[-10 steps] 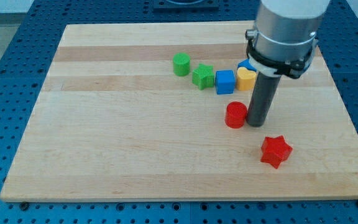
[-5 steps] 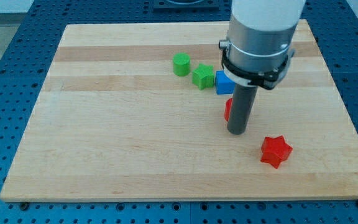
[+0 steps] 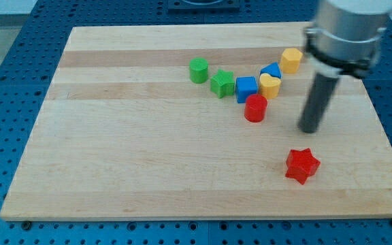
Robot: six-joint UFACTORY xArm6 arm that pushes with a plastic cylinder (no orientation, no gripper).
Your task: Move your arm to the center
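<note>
My tip (image 3: 309,129) is moving just over the wooden board (image 3: 128,150) at the view's right, to the right of the red cylinder (image 3: 255,108) and above the red star (image 3: 301,165). It touches no block. A row of blocks lies left of the rod: a green cylinder (image 3: 198,70), a green star (image 3: 222,83), a blue cube (image 3: 246,89), a yellow heart (image 3: 269,86), a second blue block (image 3: 272,70) and a yellow hexagon (image 3: 290,60).
The board lies on a blue perforated table (image 3: 5,82). The arm's grey body (image 3: 349,30) hangs over the board's upper right corner.
My tip swung left to the red cylinder, then back to the view's right. The red cylinder has shifted up, nearer the blue cube.
</note>
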